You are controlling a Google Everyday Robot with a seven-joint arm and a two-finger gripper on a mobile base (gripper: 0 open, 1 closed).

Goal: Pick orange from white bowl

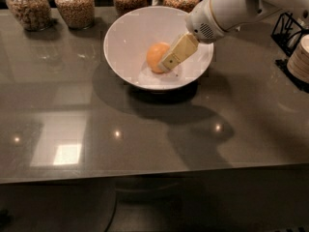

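Observation:
The orange (155, 56) lies inside the white bowl (126, 37), which stands on the dark grey table. My gripper (166, 65) reaches down into the bowl from the upper right on the white arm (227, 8). Its cream-coloured finger (177, 52) lies against the right side of the orange and covers part of it. The other finger is hidden behind.
Several glass jars of grains stand along the back edge, such as one (75, 5) at the left. A black wire rack (289, 30) and a stack of pale discs (300, 57) sit at the right edge. The table's front edge runs near the bottom.

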